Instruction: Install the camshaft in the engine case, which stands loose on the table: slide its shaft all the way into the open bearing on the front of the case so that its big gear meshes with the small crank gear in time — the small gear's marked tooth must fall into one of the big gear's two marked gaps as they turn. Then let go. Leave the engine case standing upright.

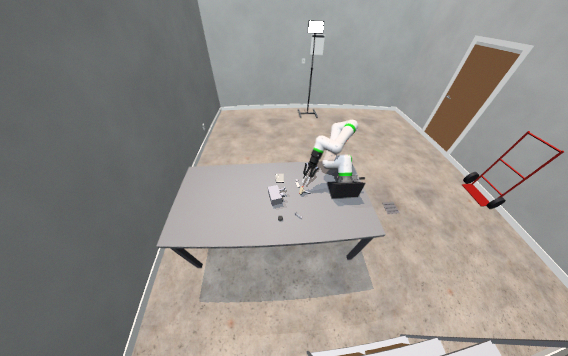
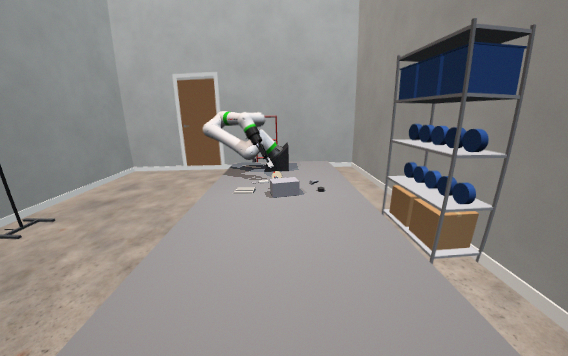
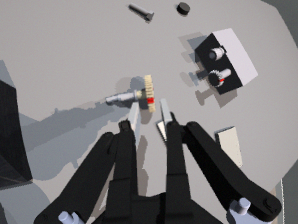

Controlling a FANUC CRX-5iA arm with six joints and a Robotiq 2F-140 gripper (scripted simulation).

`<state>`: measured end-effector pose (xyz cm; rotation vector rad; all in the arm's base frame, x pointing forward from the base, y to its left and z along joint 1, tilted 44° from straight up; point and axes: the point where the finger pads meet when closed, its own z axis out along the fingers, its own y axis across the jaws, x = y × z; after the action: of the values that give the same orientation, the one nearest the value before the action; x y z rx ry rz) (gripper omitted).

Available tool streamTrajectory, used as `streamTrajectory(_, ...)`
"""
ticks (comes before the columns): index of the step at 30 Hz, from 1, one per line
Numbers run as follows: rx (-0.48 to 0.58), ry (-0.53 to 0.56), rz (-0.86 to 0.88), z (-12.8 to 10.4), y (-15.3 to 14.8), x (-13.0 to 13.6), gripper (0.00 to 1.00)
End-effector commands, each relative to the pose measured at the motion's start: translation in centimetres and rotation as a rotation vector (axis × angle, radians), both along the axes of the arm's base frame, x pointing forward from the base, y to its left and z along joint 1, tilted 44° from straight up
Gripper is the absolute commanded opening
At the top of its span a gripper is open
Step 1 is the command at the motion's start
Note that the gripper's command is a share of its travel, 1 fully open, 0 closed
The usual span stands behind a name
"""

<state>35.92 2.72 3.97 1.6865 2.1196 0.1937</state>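
Note:
The camshaft [image 3: 136, 98] lies flat on the table, a short grey shaft with a tan gear that carries a red mark. It also shows in the top view [image 1: 300, 189]. My gripper [image 3: 150, 109] hangs just above it. The fingers are drawn close together with a small gap and nothing shows between them. The camshaft's gear lies just beyond the fingertips. The grey engine case [image 3: 225, 66] stands upright to the right, its front with two round fittings turned toward the camshaft. It also shows in the top view [image 1: 275, 194] and the exterior view [image 2: 284, 187].
A dark bolt [image 3: 141, 12] and a small black round part [image 3: 182, 8] lie farther out on the table. A flat pale plate [image 3: 230, 145] lies to the right of the gripper. The arm's black base block [image 1: 345, 189] stands close by.

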Motion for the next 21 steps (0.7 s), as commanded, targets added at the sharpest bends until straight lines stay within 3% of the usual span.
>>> streamTrajectory(1,0.0,-0.001,0.001,0.0,0.1,0.0,0.29)
streamTrajectory(21,0.0,-0.001,0.001,-1.6,-0.2,0.8,0.29)
